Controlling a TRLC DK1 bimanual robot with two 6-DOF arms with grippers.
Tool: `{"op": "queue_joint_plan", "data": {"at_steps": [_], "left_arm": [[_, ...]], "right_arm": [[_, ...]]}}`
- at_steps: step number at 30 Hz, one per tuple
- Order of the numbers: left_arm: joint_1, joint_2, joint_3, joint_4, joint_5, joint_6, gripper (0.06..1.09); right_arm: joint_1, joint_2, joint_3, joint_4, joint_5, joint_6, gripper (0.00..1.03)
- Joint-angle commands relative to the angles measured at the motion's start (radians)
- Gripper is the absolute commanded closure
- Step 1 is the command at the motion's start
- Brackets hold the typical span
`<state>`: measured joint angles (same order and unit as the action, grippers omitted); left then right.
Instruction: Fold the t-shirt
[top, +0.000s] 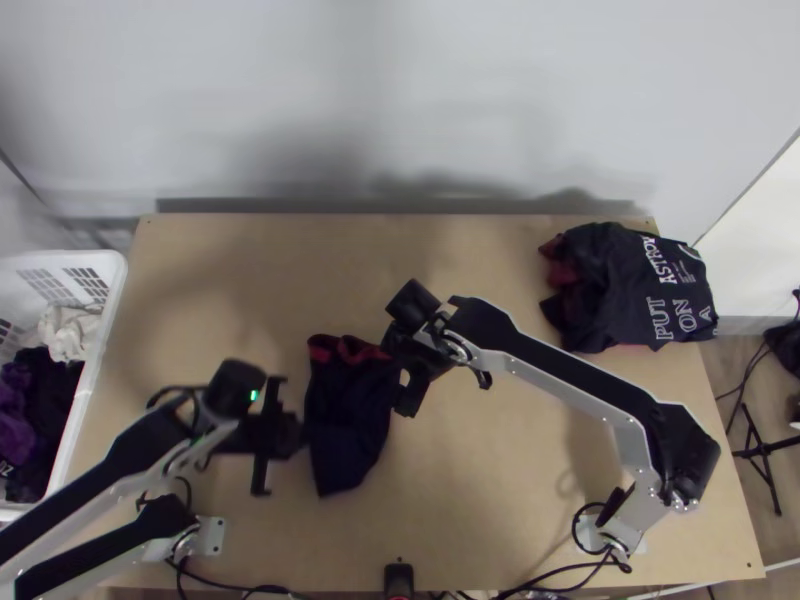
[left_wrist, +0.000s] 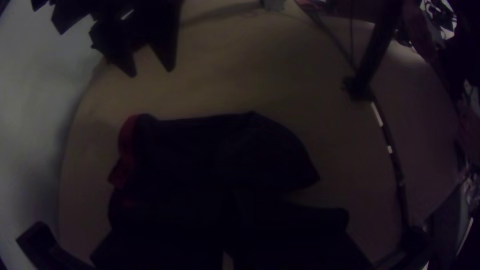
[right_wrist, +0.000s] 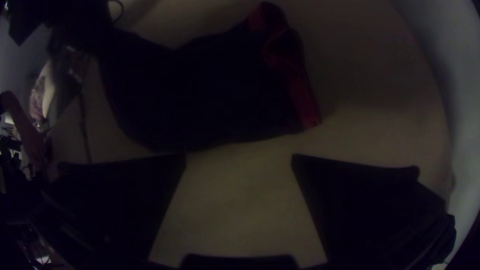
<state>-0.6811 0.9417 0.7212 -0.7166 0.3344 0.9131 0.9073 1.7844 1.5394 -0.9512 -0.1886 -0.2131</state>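
Observation:
The dark navy t-shirt lies as a narrow folded bundle on the table, with red fabric showing at its far end. At its left side is my left gripper; in the left wrist view the left gripper is shut, its fingers over the near part of the shirt. Whether cloth is between them is too dark to tell. My right gripper is by the shirt's upper right side. In the right wrist view, the right gripper stands open beside the shirt, with bare table between its fingers.
A bunched dark garment with white lettering and some red cloth rests at the table's far right corner, partly over the edge. To the left stands a white basket holding clothes. Cables run along the near edge, and bare wood extends right of the shirt.

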Motion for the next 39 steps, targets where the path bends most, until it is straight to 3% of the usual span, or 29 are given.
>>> {"op": "queue_joint_plan", "data": {"at_steps": [1,9,32,35,37,39], "left_arm": [[0.143,0.22,0.161,0.043,0.061,0.047,1.05],[0.192,0.434,0.337,0.065,0.081,0.023,1.05],[0.247,0.98,0.667,0.071,0.057,0.096,1.04],[0.249,1.017,0.692,0.059,0.051,0.096,0.92],[0.244,1.034,0.692,0.059,0.029,0.093,0.68],[0.242,1.039,0.689,0.06,0.023,0.087,0.35]], "right_arm": [[-0.01,-0.028,-0.027,-0.003,0.0,-0.005,0.05],[-0.058,-0.074,-0.064,-0.003,0.0,-0.006,0.05],[-0.045,-0.111,-0.087,0.005,-0.011,-0.005,0.05],[-0.045,-0.112,-0.09,0.005,-0.012,-0.005,0.05],[-0.045,-0.115,-0.093,0.008,-0.012,-0.005,0.05],[-0.044,-0.117,-0.098,0.009,-0.015,-0.005,0.05]]}}
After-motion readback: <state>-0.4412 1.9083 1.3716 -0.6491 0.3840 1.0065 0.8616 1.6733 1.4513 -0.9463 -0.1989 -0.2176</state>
